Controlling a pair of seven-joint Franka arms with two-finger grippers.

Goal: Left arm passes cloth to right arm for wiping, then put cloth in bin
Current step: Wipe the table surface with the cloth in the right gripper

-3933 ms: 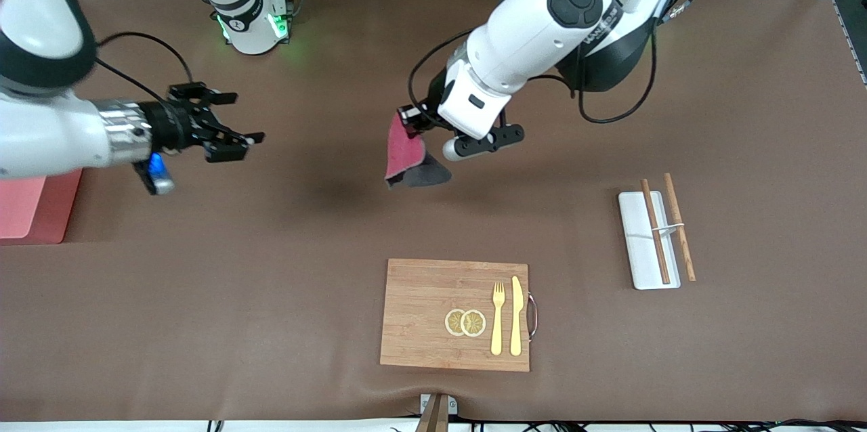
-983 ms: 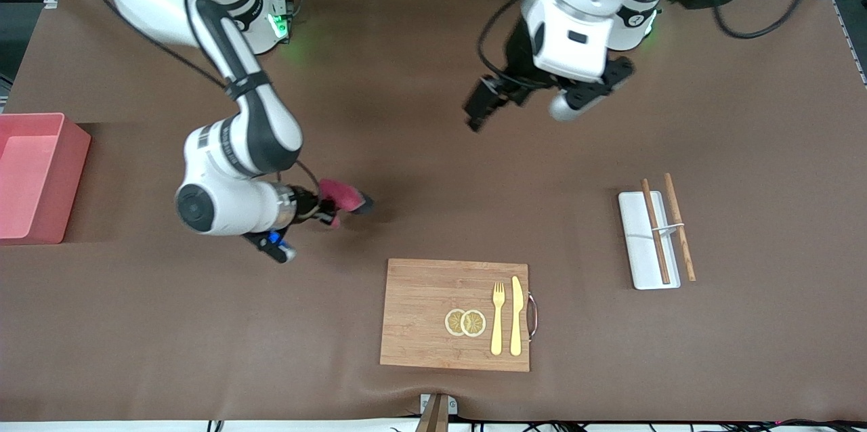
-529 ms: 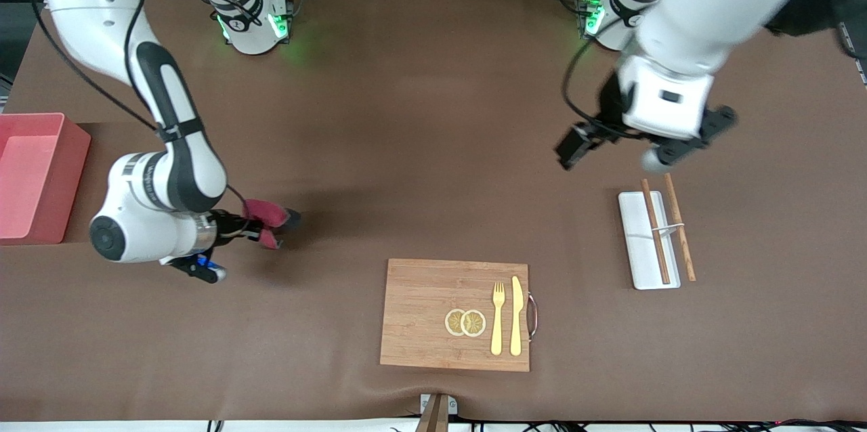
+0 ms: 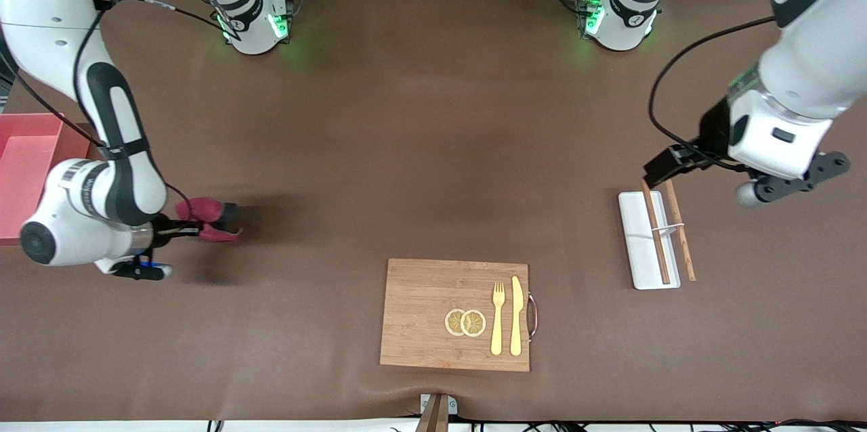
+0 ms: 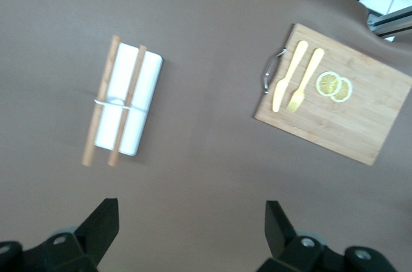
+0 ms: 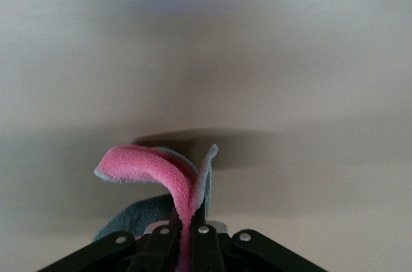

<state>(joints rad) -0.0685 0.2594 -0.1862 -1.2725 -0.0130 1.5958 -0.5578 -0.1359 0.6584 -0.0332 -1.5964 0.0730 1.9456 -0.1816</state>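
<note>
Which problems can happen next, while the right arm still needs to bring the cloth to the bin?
1. The right gripper pinches the cloth only by a fold; the loose rest could slip out or drag on the table.
2. The bin stands at the table's edge, partly hidden by the right arm, so a drop might land on its wall.
3. The left gripper, jaws open, hangs high above the table and could knock the chopsticks only if it came down on them.

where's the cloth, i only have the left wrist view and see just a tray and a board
Observer: The right gripper is shut on the cloth, low over the table toward the right arm's end.
Operator: near the bin?
Observer: The bin sits at that end's edge; the cloth is not in it.
Operator: and my gripper?
Observer: The left gripper hangs open and empty high above the table.
</note>
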